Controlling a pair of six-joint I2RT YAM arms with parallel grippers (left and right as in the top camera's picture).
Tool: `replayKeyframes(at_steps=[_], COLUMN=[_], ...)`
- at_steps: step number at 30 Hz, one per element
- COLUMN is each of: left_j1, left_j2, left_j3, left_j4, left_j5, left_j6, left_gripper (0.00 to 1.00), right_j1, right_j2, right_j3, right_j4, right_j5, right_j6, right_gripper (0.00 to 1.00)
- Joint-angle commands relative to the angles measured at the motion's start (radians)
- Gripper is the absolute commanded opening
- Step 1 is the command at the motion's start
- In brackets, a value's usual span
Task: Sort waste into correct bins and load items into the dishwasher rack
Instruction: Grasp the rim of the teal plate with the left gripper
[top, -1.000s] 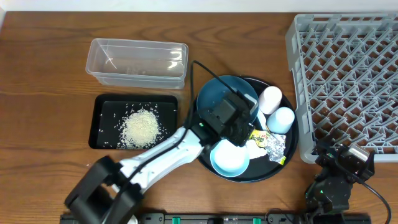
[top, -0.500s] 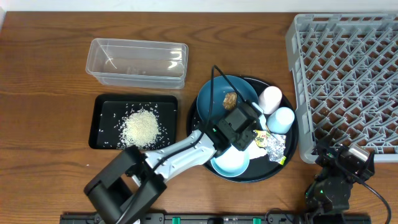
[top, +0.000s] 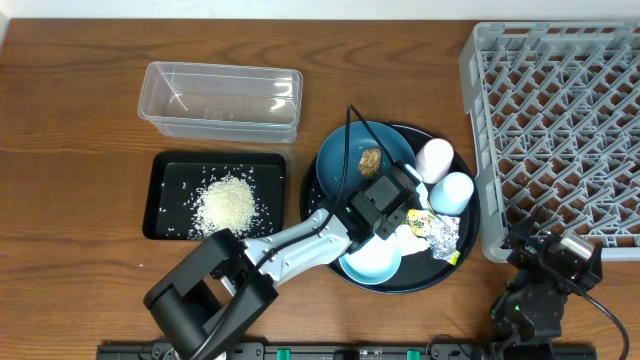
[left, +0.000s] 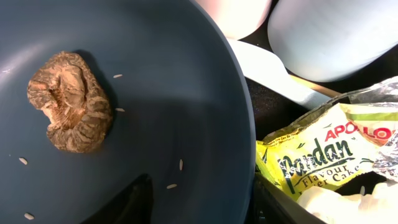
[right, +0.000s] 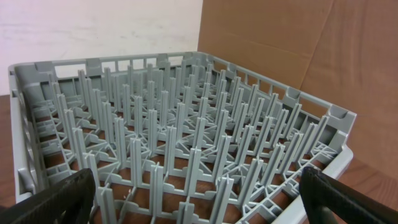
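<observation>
The dark-blue plate (top: 345, 165) lies on a round black tray and holds a brown food lump (top: 370, 159) and a few rice grains. In the left wrist view the lump (left: 69, 102) sits on the plate (left: 168, 81). My left gripper (top: 385, 207) is open, its fingers (left: 199, 205) either side of the plate's right rim. Beside it are the yellow-green wrapper (left: 317, 155), white spoon (left: 273, 71), wooden stick (left: 311, 84), foil (top: 443, 235), tissue (top: 408, 240), white cup (top: 435, 157), light-blue cup (top: 452, 192) and pale-blue bowl (top: 368, 257). My right gripper (right: 199, 205) is open, facing the rack (right: 186, 124).
The clear tub (top: 222, 100) stands at the back left. In front of it the black tray (top: 165, 195) holds a rice pile (top: 225, 205). The round black tray (top: 425, 274) carries the dishes. The grey rack (top: 560, 130) fills the right side; the right arm (top: 545, 270) rests at the front right.
My left gripper has moved right and toward the front, off the plate's middle to its right rim, uncovering the brown lump. The right arm has not moved.
</observation>
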Motion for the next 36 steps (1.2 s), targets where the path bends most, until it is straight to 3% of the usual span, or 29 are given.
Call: replayKeyframes(at_steps=[1,5,10,17,36], left_j1=[0.000,0.000,0.000,0.000,0.000], left_j2=[0.004,0.006,0.007,0.004,-0.146], left_j3=[0.015,0.015,0.015,0.016,0.032], left_j4=[-0.015,-0.037,-0.053,-0.040,-0.100], left_j5=[-0.003,-0.002,-0.002,-0.002,-0.002], left_j6=[0.010,0.010,0.010,0.009,-0.019], left_gripper=[0.49,0.39,0.38,0.06,0.06], right_j1=[0.002,0.002,0.002,0.002,0.002], right_j2=[-0.002,-0.002,-0.002,-0.002,-0.002], right_j3=[-0.001,-0.001,-0.001,-0.001,-0.001], right_j4=[-0.007,-0.007,-0.007,-0.007,-0.007], right_j5=[0.011,0.011,0.011,0.011,0.011], right_j6=[-0.005,-0.005,-0.005,-0.005,-0.005], right_gripper=[0.99,0.99,0.99,0.99,0.99])
